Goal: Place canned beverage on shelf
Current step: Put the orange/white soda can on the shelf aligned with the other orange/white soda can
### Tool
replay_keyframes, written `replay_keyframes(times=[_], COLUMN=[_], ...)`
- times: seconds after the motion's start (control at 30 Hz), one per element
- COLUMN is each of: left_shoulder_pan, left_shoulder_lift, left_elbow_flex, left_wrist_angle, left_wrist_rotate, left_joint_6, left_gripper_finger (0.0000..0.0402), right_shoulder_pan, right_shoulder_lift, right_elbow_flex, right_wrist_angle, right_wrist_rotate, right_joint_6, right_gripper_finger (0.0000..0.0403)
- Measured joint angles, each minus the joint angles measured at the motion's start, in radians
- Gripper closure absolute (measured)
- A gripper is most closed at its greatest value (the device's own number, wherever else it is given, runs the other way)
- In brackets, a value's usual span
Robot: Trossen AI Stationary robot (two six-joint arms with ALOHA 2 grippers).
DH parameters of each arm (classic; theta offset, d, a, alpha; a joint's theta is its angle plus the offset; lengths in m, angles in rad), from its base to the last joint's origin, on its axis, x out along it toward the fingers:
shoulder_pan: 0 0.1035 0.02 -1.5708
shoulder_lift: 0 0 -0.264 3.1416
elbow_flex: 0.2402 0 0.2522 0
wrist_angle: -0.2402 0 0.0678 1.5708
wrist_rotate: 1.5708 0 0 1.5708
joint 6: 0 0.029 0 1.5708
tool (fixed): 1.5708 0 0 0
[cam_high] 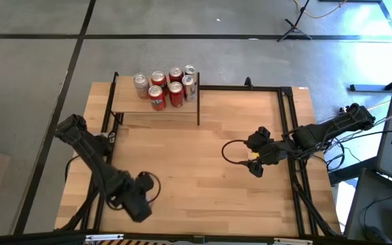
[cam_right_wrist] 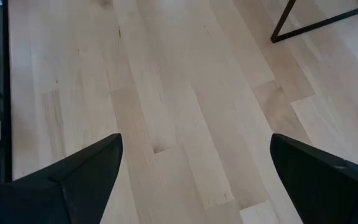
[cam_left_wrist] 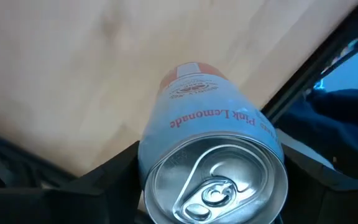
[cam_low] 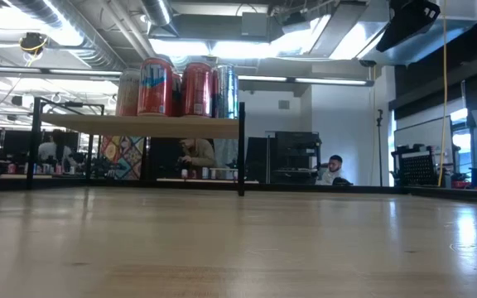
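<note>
Right now your left gripper (cam_high: 141, 197) sits over the near left part of the table (cam_high: 203, 177), close to the front edge, and it is pinching a canned beverage (cam_left_wrist: 213, 168): in the left wrist view the can fills the space between the two dark fingers (cam_left_wrist: 104, 180), its silver top and pull tab facing the camera, its pale blue side printed "Pink Lemonade" with a band of orange-pink at the far end. From overhead you cannot make out that can, since the gripper and wrist cover it. Your right gripper (cam_high: 256, 165) hangs over the right half of the table, well apart from the left one, with its fingers (cam_right_wrist: 86, 171) spread wide and only bare wood between them in the right wrist view; a black post foot (cam_right_wrist: 316, 22) crosses a corner of that picture. Look to the far left of the table for the shelf (cam_high: 129, 103), a light wooden board on thin black posts. You already have seven cans (cam_high: 167, 86) standing upright on it, bunched toward its right end, several red and others silver; the left part of the board is bare. In the low view the same cluster (cam_low: 176, 87) stands on the raised board (cam_low: 89, 126), with the tabletop running clear beneath it, and your right gripper shows at the top right. Beyond the table you can see people (cam_low: 331, 170) seated in the room behind.
</note>
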State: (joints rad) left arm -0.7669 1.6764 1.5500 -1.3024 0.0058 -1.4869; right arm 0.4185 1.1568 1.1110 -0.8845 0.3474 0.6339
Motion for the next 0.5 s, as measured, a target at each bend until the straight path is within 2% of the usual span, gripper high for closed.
replay_keyframes(times=[0.3, 0.5], left_shoulder_pan=[0.184, 0.338], left_shoulder_lift=[-0.001, -0.039], left_elbow_flex=[0.270, 0.322], left_wrist_angle=[-0.277, -0.267], left_wrist_rotate=[-0.159, -0.162], left_joint_6=[0.290, 0.530], left_gripper_finger=[0.0137, 0.0137], right_shoulder_pan=[-0.003, -0.099], right_shoulder_lift=[0.000, 0.000], right_elbow_flex=[0.000, 0.000], right_wrist_angle=[0.000, -0.003], right_wrist_rotate=[0.043, 0.004], right_joint_6=[-0.012, -0.011], right_gripper_finger=[0.0008, 0.0008])
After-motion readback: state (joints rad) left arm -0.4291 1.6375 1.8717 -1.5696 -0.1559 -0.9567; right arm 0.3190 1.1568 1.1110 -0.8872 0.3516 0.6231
